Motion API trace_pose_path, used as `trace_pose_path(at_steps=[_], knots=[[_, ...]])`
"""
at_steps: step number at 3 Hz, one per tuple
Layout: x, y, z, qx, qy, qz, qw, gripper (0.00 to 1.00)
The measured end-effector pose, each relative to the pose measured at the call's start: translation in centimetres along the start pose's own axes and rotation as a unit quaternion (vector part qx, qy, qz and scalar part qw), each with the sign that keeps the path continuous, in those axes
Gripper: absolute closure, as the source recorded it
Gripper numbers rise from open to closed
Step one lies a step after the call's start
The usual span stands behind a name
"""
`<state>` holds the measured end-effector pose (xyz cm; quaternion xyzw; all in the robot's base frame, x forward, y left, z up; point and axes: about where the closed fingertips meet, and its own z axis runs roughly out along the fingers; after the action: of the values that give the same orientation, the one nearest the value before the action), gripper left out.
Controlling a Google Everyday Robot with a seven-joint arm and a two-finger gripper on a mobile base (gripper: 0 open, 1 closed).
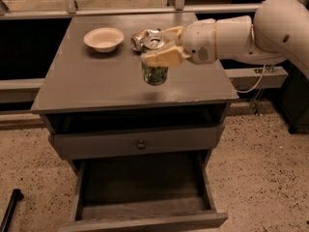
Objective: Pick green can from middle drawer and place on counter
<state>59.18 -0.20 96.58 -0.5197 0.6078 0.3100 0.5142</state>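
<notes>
Gripper [158,45] clenched round the silver top of the small green drink can [154,74], upright just above the middle of the flat grey counter [87,81]. I judge the top grip leaves its base free for set-down. Wide grey middle drawer [145,220] is open below the counter.

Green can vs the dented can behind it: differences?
The green can is upright, clamped in the hand over the counter; the dented can lies on its side, free, near the bowl. The green can has smooth green sides; the dented can is crumpled and shiny brownish. Both are small drink cans.
</notes>
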Motion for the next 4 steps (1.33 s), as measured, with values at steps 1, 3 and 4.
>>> trace_pose_path(at_steps=[1, 3, 4], knots=[[3.0, -2.9, -3.2, 0.072, 0.016, 0.055, 0.9957, 1.0], [7.2, -6.4, -1.8, 0.088, 0.0, 0.102, 0.991, 0.57], [7.4, -6.4, -1.7, 0.087, 0.0, 0.104, 0.9908, 0.26]])
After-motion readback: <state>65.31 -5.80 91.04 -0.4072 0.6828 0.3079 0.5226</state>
